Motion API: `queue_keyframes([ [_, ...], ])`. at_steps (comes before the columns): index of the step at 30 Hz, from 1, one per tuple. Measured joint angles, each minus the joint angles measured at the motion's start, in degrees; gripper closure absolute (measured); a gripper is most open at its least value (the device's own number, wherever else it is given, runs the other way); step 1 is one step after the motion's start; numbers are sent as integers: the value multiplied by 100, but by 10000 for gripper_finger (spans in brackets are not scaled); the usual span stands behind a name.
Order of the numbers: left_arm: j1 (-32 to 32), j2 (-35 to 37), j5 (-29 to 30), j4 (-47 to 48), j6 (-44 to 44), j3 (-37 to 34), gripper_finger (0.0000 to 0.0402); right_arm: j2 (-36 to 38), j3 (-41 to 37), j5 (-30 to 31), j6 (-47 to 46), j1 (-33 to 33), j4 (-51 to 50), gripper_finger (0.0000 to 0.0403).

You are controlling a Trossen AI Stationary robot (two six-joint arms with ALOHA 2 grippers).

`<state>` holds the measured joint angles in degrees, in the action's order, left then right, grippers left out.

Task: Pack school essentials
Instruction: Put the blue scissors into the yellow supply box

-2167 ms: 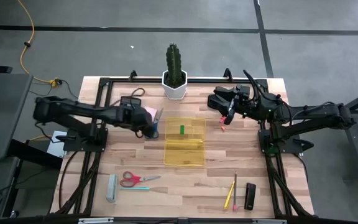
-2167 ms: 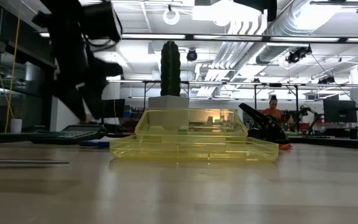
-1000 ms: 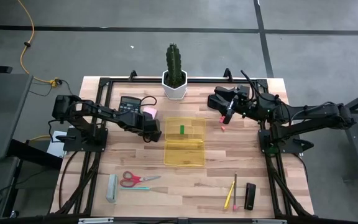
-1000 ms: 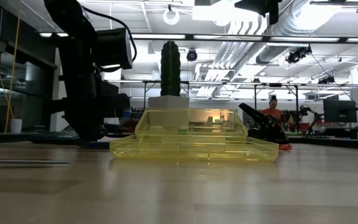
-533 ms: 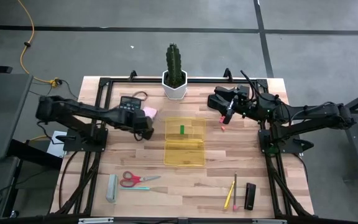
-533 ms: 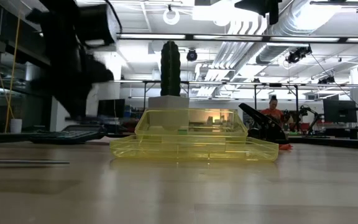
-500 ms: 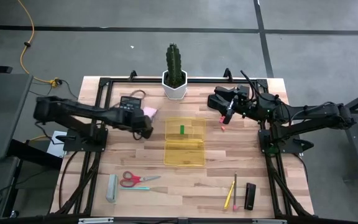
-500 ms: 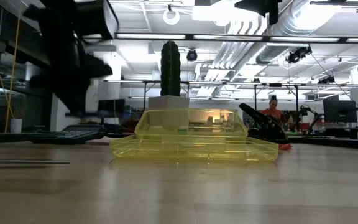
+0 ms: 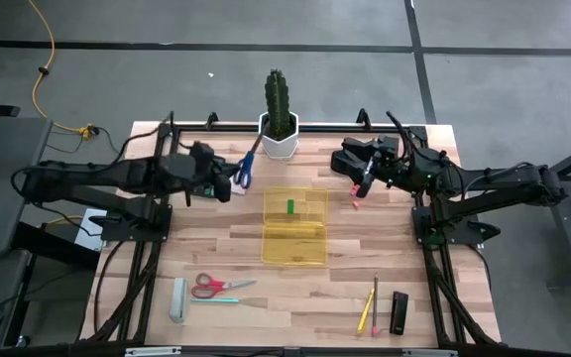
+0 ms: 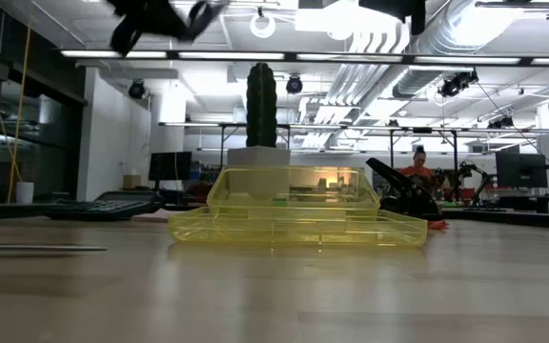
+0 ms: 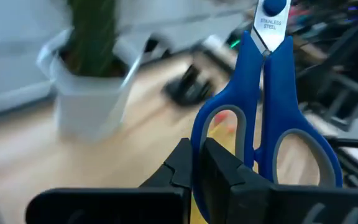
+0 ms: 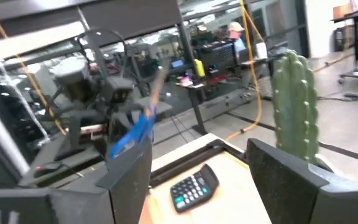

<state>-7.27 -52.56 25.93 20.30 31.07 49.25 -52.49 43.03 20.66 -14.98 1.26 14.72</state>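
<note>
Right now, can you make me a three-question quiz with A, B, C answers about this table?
1. Where are the blue scissors?
A. In the yellow box
B. Held up by the left gripper
C. Beside the pencils

2. What colour are the handles of the scissors lying on the table?
A. Red
B. Green
C. Purple

3. What state is the yellow box in?
A. Shut
B. Open
C. Upside down

Answers:
1 B: the left wrist view shows the fingers shut on a blue handle.
2 A: the high view shows red handles near the front edge.
3 B: it lies open with a green piece inside.
</note>
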Motion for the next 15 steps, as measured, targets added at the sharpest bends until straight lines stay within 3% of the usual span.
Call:
queue_keyframes([
  [3,72,-135,-428,-644,-1211,356,401,0,2,-383,0,0,112,149],
  [6,98,-199,-1266,-1569,-2113,501,401,0,2,-941,74,0,111,149],
  [9,96,-285,-1842,-2216,-2323,501,401,-2,2,-1245,344,-46,105,149],
  [15,92,-462,-1881,-2350,-2286,495,401,-4,2,-1274,624,-140,141,149],
])
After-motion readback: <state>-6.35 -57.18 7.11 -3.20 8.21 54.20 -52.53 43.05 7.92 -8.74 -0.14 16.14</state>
